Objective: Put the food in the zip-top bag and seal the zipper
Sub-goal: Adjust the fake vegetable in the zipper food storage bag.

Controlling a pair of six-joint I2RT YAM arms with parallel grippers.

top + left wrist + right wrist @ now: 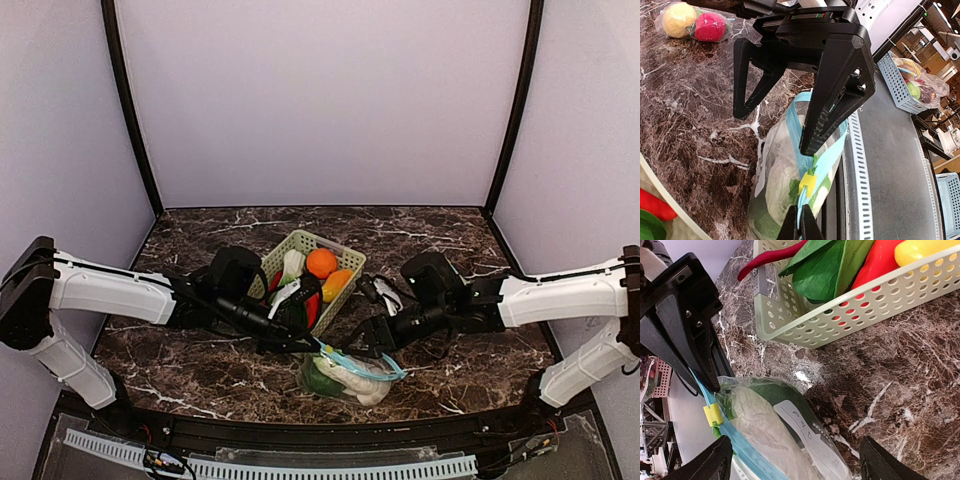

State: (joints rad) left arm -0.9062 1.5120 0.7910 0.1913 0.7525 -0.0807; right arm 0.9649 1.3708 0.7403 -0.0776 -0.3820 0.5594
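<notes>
The clear zip-top bag (pixel 350 377) lies at the front of the marble table with leafy greens (pixel 767 392) and a white radish (pixel 757 422) inside. My left gripper (pixel 800 226) is shut on the bag's blue zipper strip (pixel 827 160), just below the yellow slider (pixel 809 184). My right gripper (pixel 795 467) stands wide open astride the bag's top, one finger (pixel 702 465) close beside the strip and slider (pixel 712 414). More food sits in the pale green basket (pixel 345 262): an orange (pixel 321 262), a yellow piece (pixel 337 284), a red chilli (pixel 767 259) and green leaves (pixel 827 267).
The basket stands just behind the bag, between both arms. A second small bag (pixel 692 22) holding a yellow and a pink ball lies further off on the marble. The table's front edge and a white slotted rail (pixel 862 165) run right beside the bag.
</notes>
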